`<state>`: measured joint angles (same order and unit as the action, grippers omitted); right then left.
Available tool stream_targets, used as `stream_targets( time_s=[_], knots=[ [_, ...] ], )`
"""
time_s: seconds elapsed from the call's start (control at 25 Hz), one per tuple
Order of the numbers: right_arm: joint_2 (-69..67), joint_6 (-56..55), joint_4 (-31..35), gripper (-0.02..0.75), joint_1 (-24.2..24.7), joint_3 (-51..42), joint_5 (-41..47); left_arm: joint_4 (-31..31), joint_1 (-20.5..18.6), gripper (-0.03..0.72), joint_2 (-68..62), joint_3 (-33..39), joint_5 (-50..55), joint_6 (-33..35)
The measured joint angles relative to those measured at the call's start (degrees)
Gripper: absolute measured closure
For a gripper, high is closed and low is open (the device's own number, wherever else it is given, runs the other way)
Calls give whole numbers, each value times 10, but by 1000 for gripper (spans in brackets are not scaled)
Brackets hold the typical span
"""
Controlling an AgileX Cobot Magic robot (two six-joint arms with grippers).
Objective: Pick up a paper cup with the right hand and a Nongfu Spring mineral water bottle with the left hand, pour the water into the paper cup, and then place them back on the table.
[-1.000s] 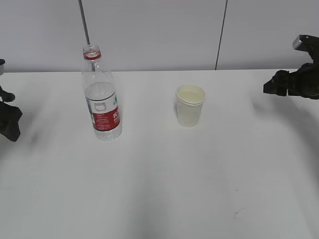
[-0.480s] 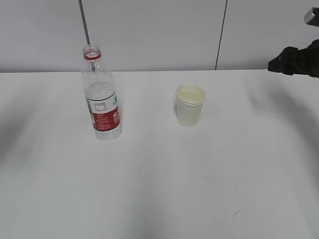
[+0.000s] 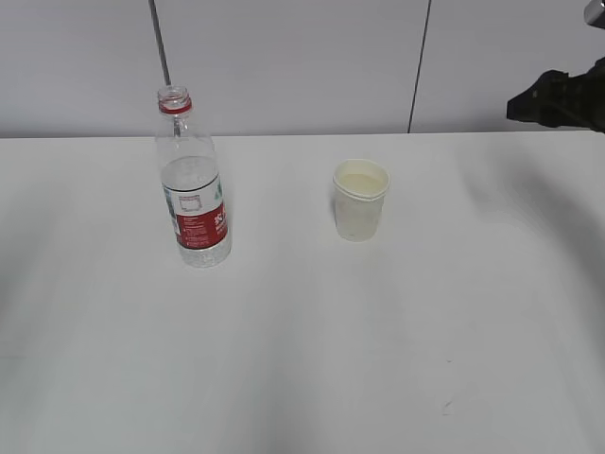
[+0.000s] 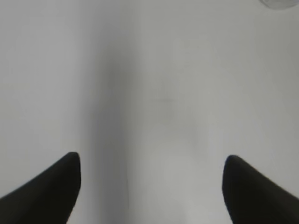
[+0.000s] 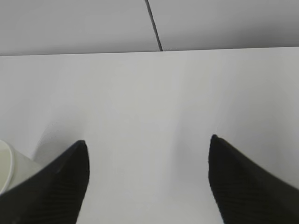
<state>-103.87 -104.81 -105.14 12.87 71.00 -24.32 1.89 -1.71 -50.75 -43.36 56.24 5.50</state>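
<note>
The Nongfu Spring mineral water bottle (image 3: 193,189) stands upright and uncapped on the white table (image 3: 302,340), left of centre, with water (image 3: 189,176) in it to about two thirds of its height. The paper cup (image 3: 360,200) stands upright right of centre; its side also shows at the lower left of the right wrist view (image 5: 11,168). My right gripper (image 5: 148,141) is open and empty, up at the exterior view's right edge (image 3: 558,99), far from the cup. My left gripper (image 4: 152,158) is open and empty over bare table and is out of the exterior view.
A grey wall with two dark vertical seams (image 3: 421,57) runs behind the table's far edge. A faint dark mark (image 3: 444,408) lies on the table at the front right. A clear rounded edge (image 4: 279,3) shows at the top right of the left wrist view.
The left arm has drawn back out of the exterior view at the left edge. The right arm has risen and moved towards the upper right edge. Bottle and cup have not moved.
</note>
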Motion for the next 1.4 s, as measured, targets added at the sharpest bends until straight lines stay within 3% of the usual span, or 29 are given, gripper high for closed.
stream_targets(
  time_s=[0.32, 0.6, 1.4],
  knots=[
    [7, 0, 0, 151, 0, 0, -5, -27, 0, 124, 177, 70, 26, 0],
    [19, 0, 0, 150, 0, 0, -6, -32, 0, 125, 276, 84, 74, 0],
    [77, 0, 0, 150, 0, 0, -36, -67, 0, 126, 388, 133, 70, -2]
  ],
)
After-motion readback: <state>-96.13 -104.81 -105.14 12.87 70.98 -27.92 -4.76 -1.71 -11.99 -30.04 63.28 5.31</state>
